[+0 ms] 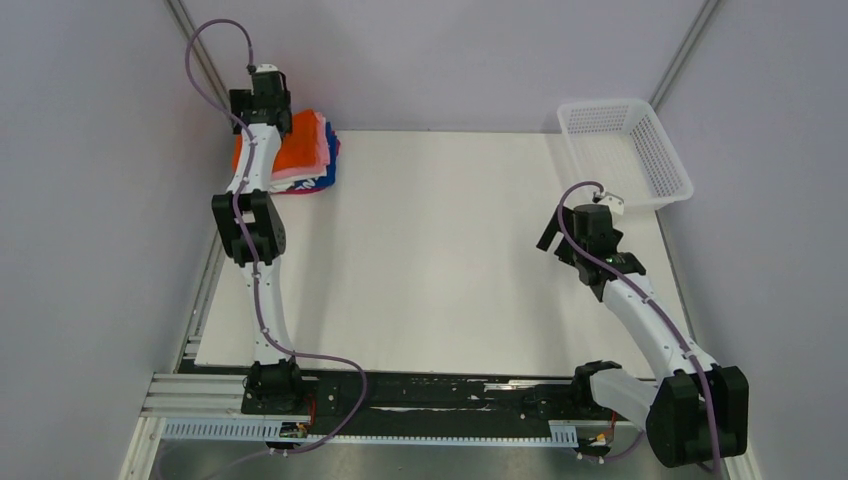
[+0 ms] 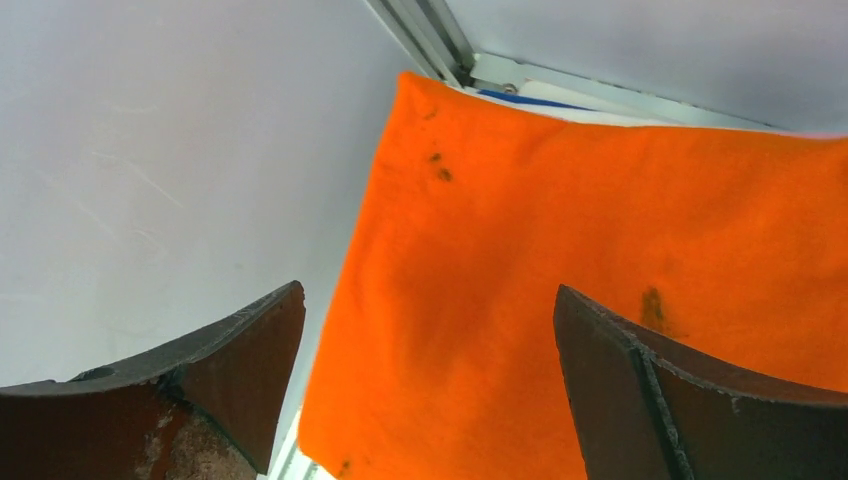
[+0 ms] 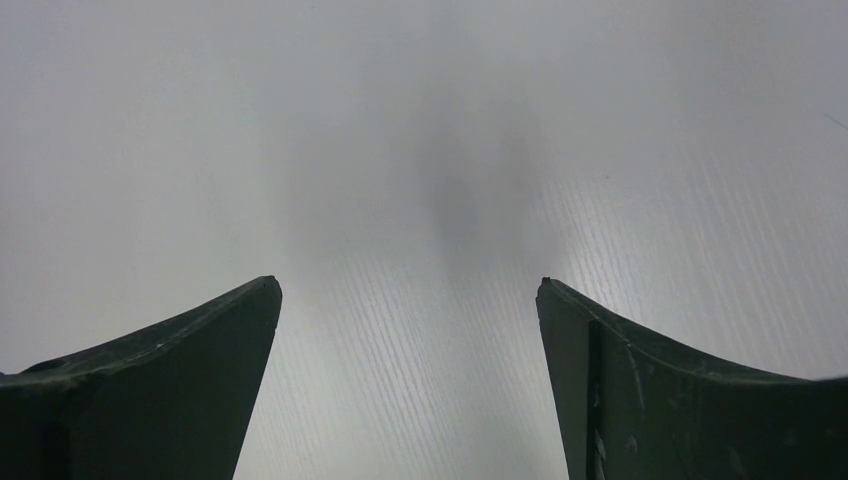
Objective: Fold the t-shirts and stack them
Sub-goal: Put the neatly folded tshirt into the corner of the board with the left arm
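Note:
A stack of folded t-shirts sits at the table's far left corner. The orange shirt (image 1: 303, 143) lies on top, with pink (image 1: 322, 135), white and blue (image 1: 327, 176) layers showing at its right and front edges. My left gripper (image 1: 268, 82) hovers over the stack's far left side. In the left wrist view it (image 2: 428, 300) is open and empty, with the orange shirt (image 2: 600, 240) flat below it. My right gripper (image 1: 549, 232) is open and empty over bare table at the right; its wrist view (image 3: 408, 290) shows only the tabletop.
A white mesh basket (image 1: 625, 150) stands at the far right corner, tilted off the table's edge. Grey walls close the left, back and right sides. A metal rail (image 1: 200, 395) runs along the near edge by the arm bases.

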### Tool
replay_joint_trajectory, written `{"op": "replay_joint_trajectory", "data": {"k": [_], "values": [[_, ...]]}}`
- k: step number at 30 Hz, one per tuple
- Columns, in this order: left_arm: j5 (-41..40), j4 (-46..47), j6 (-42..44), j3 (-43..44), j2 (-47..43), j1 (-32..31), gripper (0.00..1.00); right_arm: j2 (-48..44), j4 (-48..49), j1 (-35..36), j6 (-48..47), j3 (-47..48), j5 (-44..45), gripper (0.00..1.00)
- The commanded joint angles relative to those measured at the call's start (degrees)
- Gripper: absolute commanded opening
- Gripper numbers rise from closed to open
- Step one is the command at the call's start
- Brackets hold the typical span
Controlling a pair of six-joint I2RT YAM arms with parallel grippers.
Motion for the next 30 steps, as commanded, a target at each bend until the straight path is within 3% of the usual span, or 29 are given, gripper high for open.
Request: {"op": "replay_joint_trajectory", "data": {"k": [1, 10, 14, 23, 30], "values": [[3.8, -0.5, -5.4, 0.7, -0.6, -0.3, 1.0, 0.6, 1.0, -0.3, 0.9, 2.3, 0.1, 1.0], [19.7, 2.6, -17.0, -13.2, -7.5, -1.0, 1.0, 1.5, 2.9, -0.3, 0.7, 2.0, -0.8, 1.0], [22.7, 5.2, -19.9, -18.6, -7.8, -3.0, 1.0, 1.6, 3.9, -0.3, 0.1, 1.8, -1.8, 1.0], [12.8, 0.8, -17.3, -13.9, -7.9, -7.6, 1.0, 0.1, 5.0, -0.3, -0.9, 1.9, -2.2, 1.0], [7.8, -3.7, -19.7, -17.1, -20.1, -7.8, 1.0, -1.6, 5.6, -0.6, 1.4, 2.7, -1.0, 1.0]]}}
